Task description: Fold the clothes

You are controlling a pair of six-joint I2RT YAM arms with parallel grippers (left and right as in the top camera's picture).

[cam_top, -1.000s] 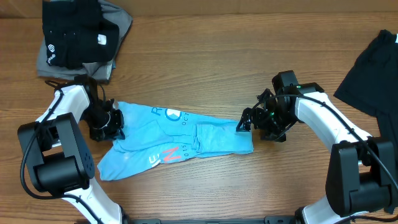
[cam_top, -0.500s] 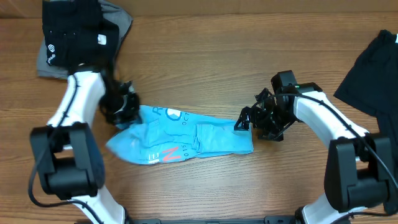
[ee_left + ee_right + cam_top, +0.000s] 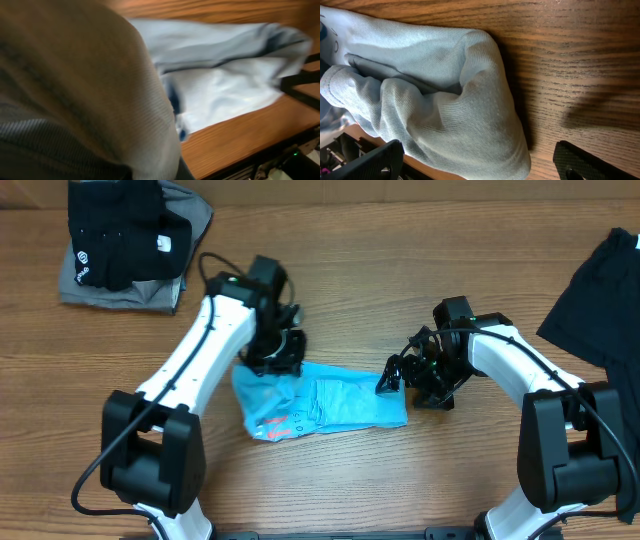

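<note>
A crosswise fold is judged in hand: the light blue T-shirt (image 3: 340,402), mid-worktop (image 3: 350,270), is gripped at its left edge by the left tool (image 3: 272,358), the right tool (image 3: 392,375) gaping beside it; laying over and release are called for next.

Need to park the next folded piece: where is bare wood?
Free: the wide back strip between the black-and-grey stack and the black garment; also the front edge below the blue T-shirt. Crowded: mid-table, around the shirt with the left tool and right tool.
</note>
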